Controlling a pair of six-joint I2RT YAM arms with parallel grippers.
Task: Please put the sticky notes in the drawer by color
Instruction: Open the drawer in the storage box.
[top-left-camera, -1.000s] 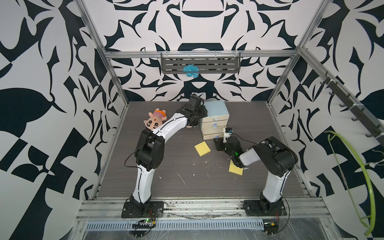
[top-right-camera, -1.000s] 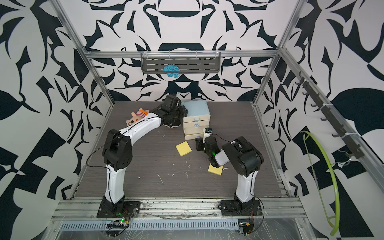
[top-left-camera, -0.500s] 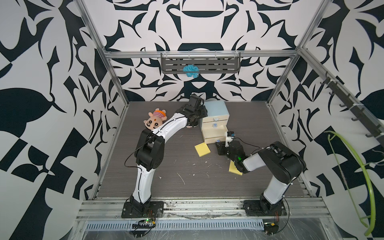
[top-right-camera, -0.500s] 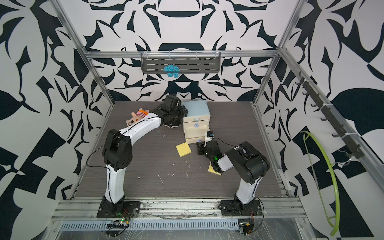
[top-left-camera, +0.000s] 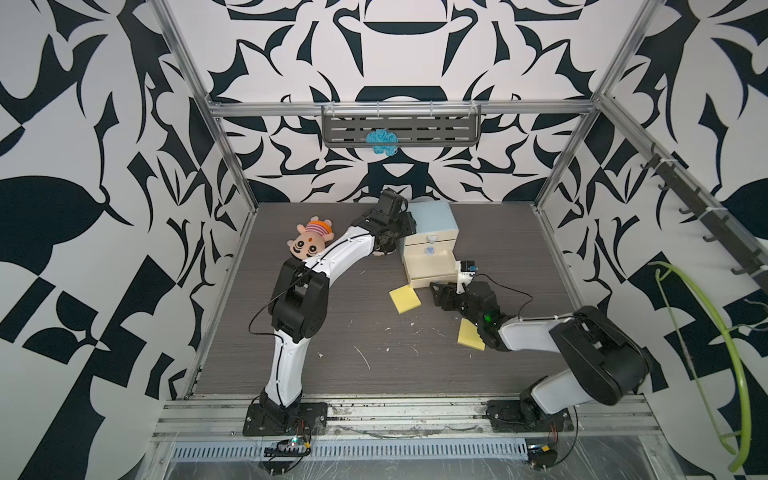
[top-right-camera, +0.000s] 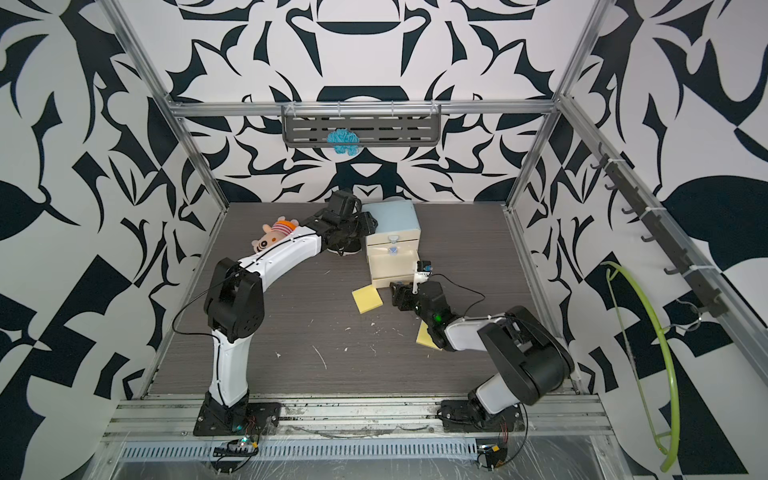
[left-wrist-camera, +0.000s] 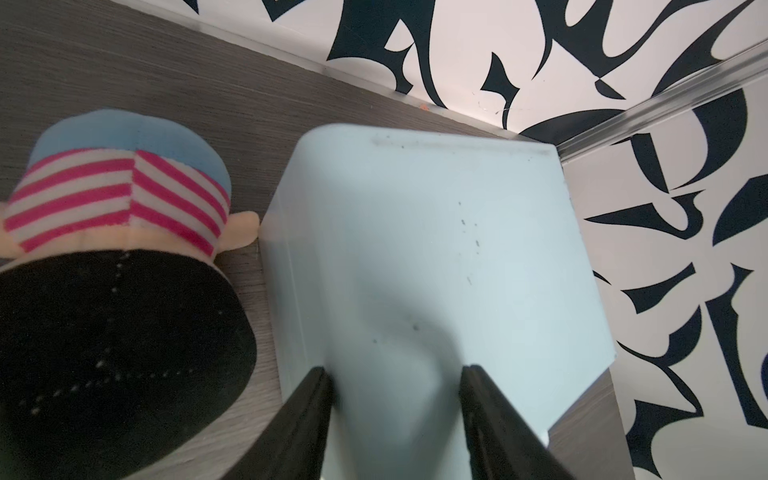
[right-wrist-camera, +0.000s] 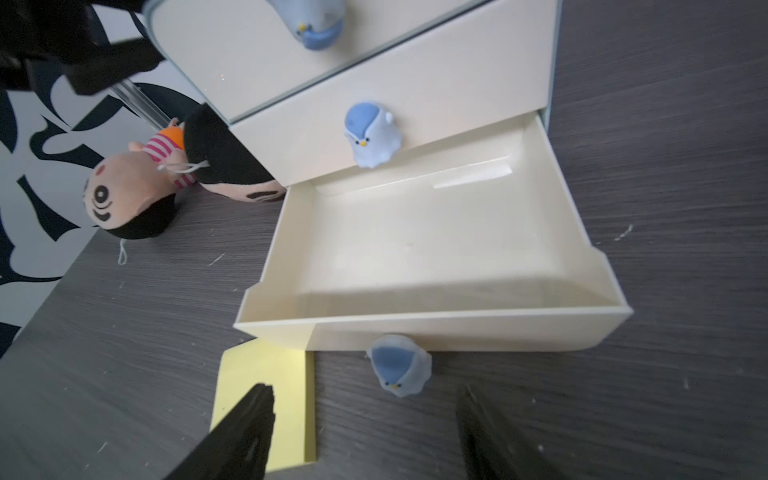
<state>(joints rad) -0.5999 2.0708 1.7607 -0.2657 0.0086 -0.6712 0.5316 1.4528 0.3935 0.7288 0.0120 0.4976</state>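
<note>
Fingers, left gripper (left-wrist-camera: 395, 370): parted, with only the pale blue top of the cabinet (left-wrist-camera: 415, 228) showing in the gap. Whether the tips touch that top cannot be told.
Fingers, right gripper (right-wrist-camera: 363, 388): spread wide and gripping nothing, one to each side of the knob (right-wrist-camera: 399, 365) of the bottom drawer (right-wrist-camera: 457, 322) and clear of it.
Clock convention: read on the table (top-left-camera: 332, 332) in both top views, with 12 o'clock toward the back wall.
Cabinet: stands upright at 1 o'clock from the table's middle, drawer fronts facing 6 o'clock. The left gripper sits at its 10 o'clock corner.
Bottom drawer: stands open toward 6 o'clock, cream floor in full view. The two drawers above it show only their fronts.
First yellow pad (top-left-camera: 405, 300) of sticky notes: flat on the table at 7 o'clock of the open drawer, just beside the corner of its front.
Second yellow pad (top-left-camera: 469, 336) of sticky notes: flat on the table at 5 o'clock of the open drawer, partly covered by the right arm (top-left-camera: 523, 332).
Right gripper, position: low over the table at 6 o'clock of the drawer front, between the two pads.
Plush toy (top-left-camera: 309, 243): lies at 9 o'clock of the cabinet, partly behind the left arm (top-left-camera: 340, 253).
Paper scraps (top-left-camera: 361, 357): scattered on the table toward 6 o'clock.
</note>
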